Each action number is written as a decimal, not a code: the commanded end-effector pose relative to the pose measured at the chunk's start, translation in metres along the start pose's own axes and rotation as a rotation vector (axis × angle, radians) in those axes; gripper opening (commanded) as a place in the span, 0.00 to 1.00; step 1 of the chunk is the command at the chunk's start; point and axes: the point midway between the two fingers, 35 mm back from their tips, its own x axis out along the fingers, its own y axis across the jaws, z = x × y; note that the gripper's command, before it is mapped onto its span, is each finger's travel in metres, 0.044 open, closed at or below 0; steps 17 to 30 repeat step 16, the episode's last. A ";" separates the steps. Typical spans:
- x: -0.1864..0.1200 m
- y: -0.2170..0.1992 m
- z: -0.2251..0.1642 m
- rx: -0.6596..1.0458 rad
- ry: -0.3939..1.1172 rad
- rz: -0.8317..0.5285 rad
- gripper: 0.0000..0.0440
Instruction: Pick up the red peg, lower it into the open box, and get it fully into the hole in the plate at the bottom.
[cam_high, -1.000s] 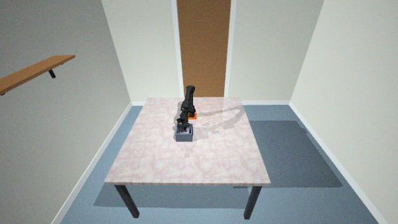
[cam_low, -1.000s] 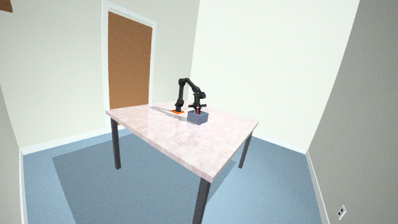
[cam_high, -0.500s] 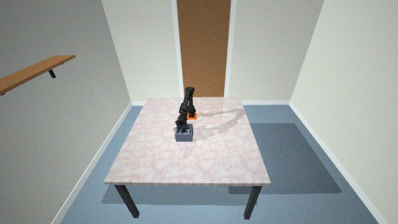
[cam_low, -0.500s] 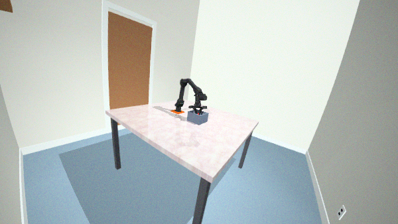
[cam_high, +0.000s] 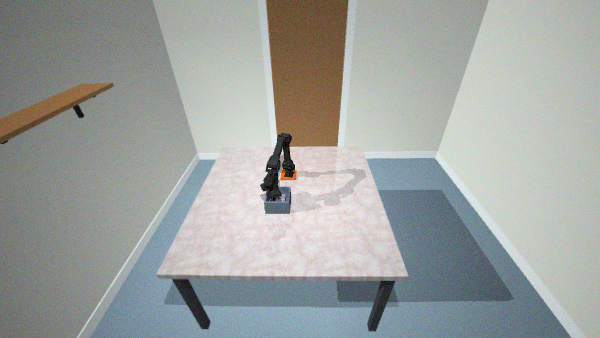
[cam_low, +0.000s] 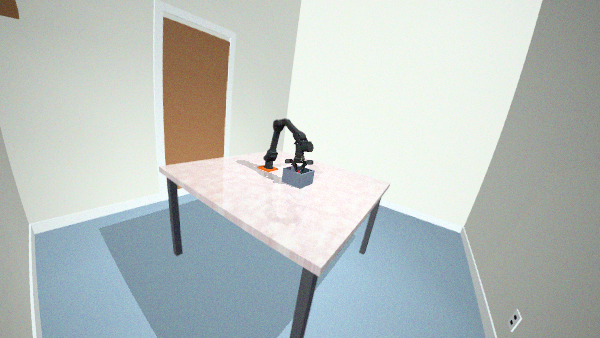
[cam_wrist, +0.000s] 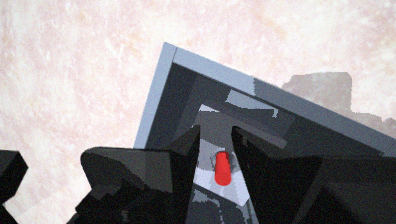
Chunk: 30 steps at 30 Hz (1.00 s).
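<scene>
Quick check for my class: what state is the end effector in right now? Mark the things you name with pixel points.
End effector (cam_high: 274, 195) (cam_low: 299, 168) (cam_wrist: 215, 130): partly open, holding nothing; gaps show on both sides of the red peg (cam_high: 278, 198) (cam_low: 299, 172) (cam_wrist: 223, 171).

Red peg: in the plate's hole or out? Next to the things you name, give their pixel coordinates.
In, at least its far end: the wrist view shows the peg (cam_high: 278, 198) (cam_low: 299, 172) (cam_wrist: 223, 172) entering the hole (cam_wrist: 231, 162). Fully seated, cannot tell.

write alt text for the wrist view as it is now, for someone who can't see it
The red peg stands at the hole in the pale plate inside the grey box, between the dark, parted fingers of the gripper. Whether the fingers touch it is unclear. Pinkish table top surrounds the box.
</scene>
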 end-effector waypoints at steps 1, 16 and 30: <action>-0.001 0.001 0.007 -0.002 0.005 -0.006 0.31; 0.003 -0.009 0.036 0.012 0.015 -0.057 0.31; 0.003 -0.009 0.036 0.012 0.015 -0.057 0.31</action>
